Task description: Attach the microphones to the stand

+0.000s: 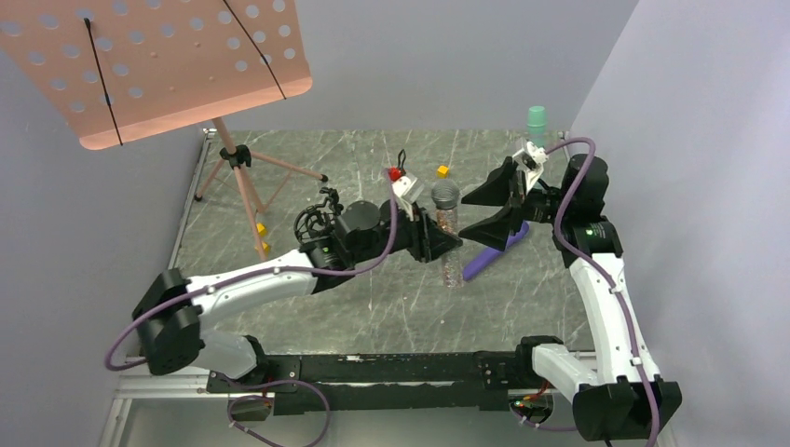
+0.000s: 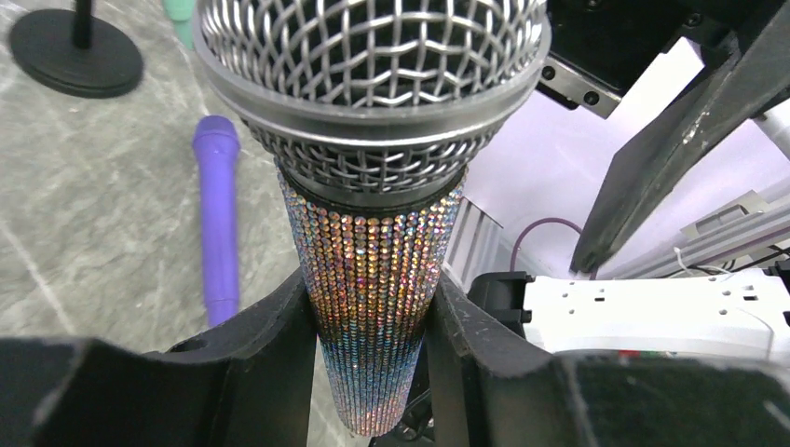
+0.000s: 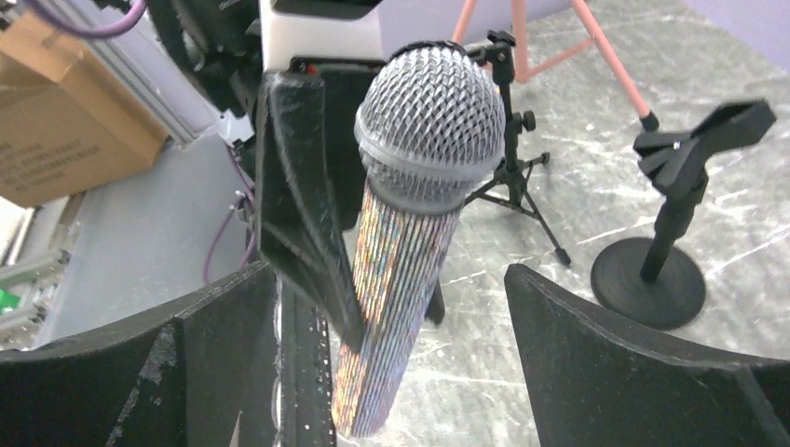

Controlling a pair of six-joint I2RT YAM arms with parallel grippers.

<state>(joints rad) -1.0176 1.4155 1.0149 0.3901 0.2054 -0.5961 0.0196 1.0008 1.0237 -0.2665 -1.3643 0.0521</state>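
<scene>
Left gripper (image 2: 371, 358) clamps the glittery mic (image 2: 373, 251) mid-frame, right gripper (image 3: 401, 345) gaping clear of it; tapered handle plus heavy head means it could slip or tilt.

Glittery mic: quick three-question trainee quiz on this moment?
1. True or false: the left gripper is shut on the glittery grey-brown microphone with the silver mesh head.
2. Fill in: the right gripper's jaws stand ____ either side of that microphone.
3. The purple stick microphone is: A) lying on the grey table, B) standing upright, C) held by the right gripper.
Key: 1 true; 2 open; 3 A.
</scene>
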